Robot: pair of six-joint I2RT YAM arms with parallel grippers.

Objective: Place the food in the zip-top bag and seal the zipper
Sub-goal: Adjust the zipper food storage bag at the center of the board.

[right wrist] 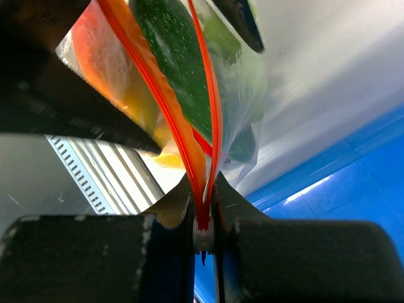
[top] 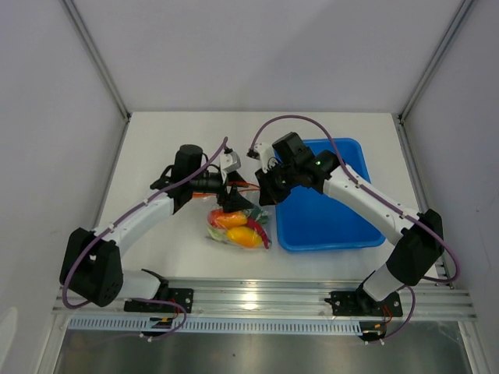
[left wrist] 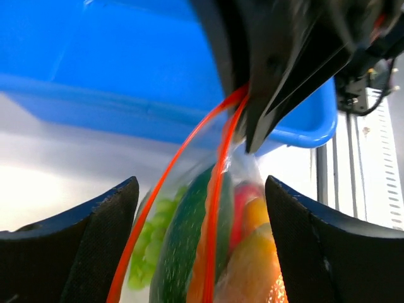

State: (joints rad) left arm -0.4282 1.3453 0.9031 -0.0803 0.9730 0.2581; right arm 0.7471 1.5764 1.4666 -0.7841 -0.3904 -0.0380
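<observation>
Food [top: 245, 235] looks bagged, so we're on the seal step. The zip-top bag [left wrist: 243, 167] sits on the table [top: 156, 148] between the arms, beside the blue tray [top: 343, 234]. Its mouth faces away from the bases, with the zipper [right wrist: 165, 120] running roughly left-right. Right gripper [right wrist: 203, 230] is clamped on one zipper end; the strips gape beyond it. Left gripper [left wrist: 201, 214] is wide open astride them, holding nothing. Next it likely needs to pinch both strips and slide.
</observation>
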